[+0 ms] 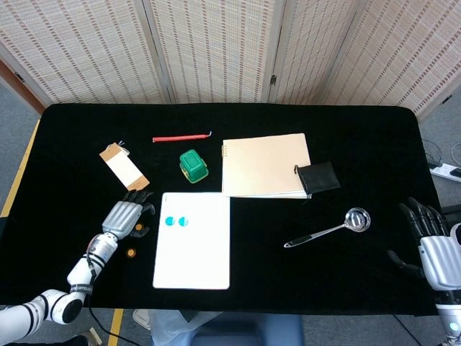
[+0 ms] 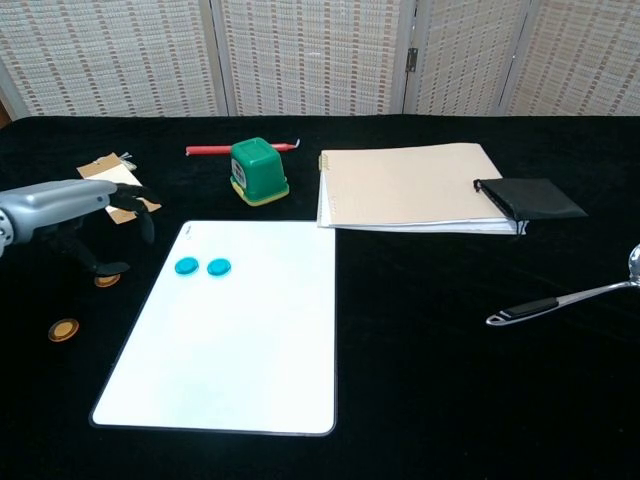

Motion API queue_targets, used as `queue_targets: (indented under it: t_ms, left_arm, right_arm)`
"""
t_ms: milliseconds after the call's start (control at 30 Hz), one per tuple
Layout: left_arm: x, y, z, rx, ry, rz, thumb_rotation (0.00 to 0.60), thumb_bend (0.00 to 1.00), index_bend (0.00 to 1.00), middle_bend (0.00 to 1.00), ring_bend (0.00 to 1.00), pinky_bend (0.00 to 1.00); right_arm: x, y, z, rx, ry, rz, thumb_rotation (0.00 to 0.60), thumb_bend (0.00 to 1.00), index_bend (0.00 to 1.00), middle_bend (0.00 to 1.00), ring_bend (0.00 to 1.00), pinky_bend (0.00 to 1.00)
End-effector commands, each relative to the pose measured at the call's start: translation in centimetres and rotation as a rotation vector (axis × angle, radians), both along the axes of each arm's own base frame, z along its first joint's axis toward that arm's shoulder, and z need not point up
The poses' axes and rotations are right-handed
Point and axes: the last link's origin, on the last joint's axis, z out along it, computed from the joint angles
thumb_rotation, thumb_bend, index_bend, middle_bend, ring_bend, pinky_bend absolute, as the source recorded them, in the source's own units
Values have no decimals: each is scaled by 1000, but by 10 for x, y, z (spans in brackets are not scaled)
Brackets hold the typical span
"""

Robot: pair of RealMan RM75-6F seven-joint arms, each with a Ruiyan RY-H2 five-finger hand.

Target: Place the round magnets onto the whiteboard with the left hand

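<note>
On the black table [image 1: 360, 158], toward its left half, the whiteboard [image 1: 193, 252] lies flat with two blue round magnets [image 2: 186, 266] side by side near its upper left corner, touching neither each other nor the edge. Two orange round magnets remain off the board on the cloth to its left: one [image 2: 107, 280] sits directly beneath the left hand [image 2: 85, 215], the other [image 2: 64, 328] nearer the table's front edge. The left hand hangs over the first orange magnet with fingers curved downward and spread, holding nothing; I judge it is positioned there to pick that magnet up, the blue pair being already placed. The right hand [image 1: 432, 241] rests at the far right edge of the table, fingers apart and empty, well clear of the work, consistent with a task assigned to the other arm. A green box [image 1: 193, 165], a red pen [image 1: 180, 137], a tan notebook [image 1: 265, 164], a black pouch [image 1: 318, 176], a spoon [image 1: 331, 228] and a small card [image 1: 124, 168] lie about the table, none involved. The chest view shows both orange magnets and the gap under the left hand's fingers; the head view shows both magnets too and alone shows the right hand.
</note>
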Motion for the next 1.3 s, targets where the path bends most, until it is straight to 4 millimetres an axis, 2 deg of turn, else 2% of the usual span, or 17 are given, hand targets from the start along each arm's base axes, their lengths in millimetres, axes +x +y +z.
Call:
queue_targets:
  t_ms: [33, 300, 867, 1300]
  left_arm:
    - [-14, -6, 1, 6, 14, 19, 600, 379, 428, 109, 0, 0]
    - [-29, -7, -4, 7, 19, 58, 600, 379, 432, 109, 0, 0]
    - [-32, -4, -11, -8, 21, 65, 600, 379, 441, 109, 0, 0]
    - [-36, -6, -11, 3, 15, 66, 600, 396, 532, 124, 0, 0]
  right_arm:
    - [1, -1, -1, 3, 1, 4, 600, 269, 0, 0, 0, 0]
    - [3, -2, 0, 0, 4, 10, 600, 268, 0, 0, 0, 0]
    - [5, 0, 1, -3, 10, 6, 600, 268, 0, 0, 0, 0]
    - [7, 0, 0, -2, 11, 10, 600, 268, 0, 0, 0, 0]
